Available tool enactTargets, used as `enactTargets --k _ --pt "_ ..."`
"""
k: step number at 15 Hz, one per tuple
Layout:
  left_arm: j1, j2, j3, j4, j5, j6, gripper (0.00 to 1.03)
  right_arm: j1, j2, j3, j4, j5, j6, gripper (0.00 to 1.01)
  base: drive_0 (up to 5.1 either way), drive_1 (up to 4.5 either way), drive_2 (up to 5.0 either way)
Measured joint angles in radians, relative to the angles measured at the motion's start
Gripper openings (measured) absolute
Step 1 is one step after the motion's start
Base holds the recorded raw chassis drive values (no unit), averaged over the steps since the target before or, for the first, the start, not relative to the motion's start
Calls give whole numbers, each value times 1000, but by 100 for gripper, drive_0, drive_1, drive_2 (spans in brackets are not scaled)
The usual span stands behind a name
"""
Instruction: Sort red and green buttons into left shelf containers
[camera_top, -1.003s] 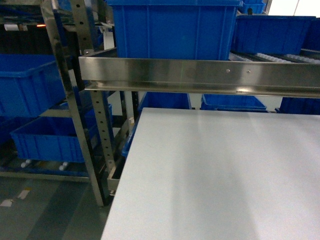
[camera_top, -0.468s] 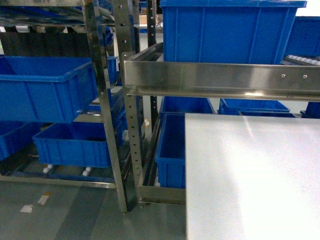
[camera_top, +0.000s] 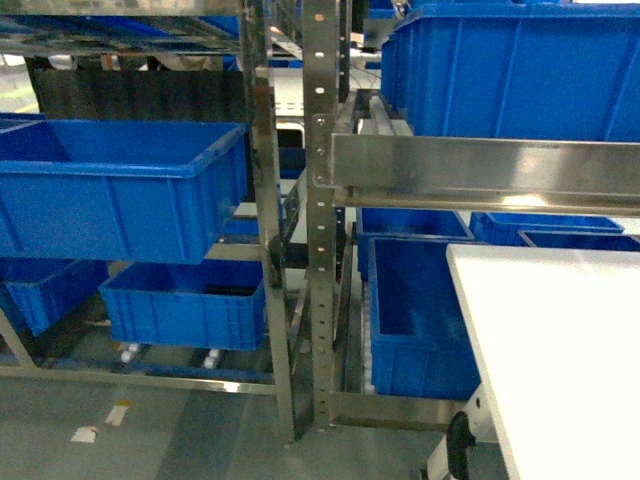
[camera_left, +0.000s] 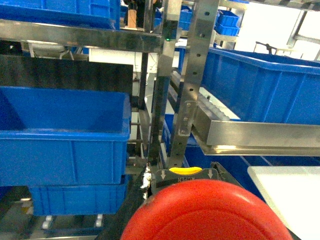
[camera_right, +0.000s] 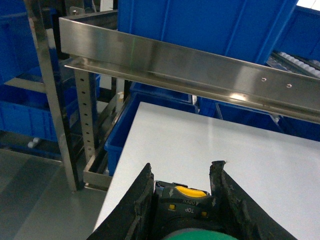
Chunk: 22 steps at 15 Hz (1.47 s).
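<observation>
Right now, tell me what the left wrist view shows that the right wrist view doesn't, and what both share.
Only the left wrist view shows the red button, filling the bottom of the frame, and the big blue bin on the left shelf. Only the right wrist view shows the green button, a sliver of its cap between the right gripper fingers, above the white table. Both show a yellow tab on the button body, steel shelf rails and blue bins.
</observation>
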Motion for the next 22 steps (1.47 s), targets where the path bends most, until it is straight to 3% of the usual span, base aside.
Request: enactTargets --k 22 --pt "0 0 0 -2 0 0 26 0 0 0 0 0 0 29 -464 383 94"
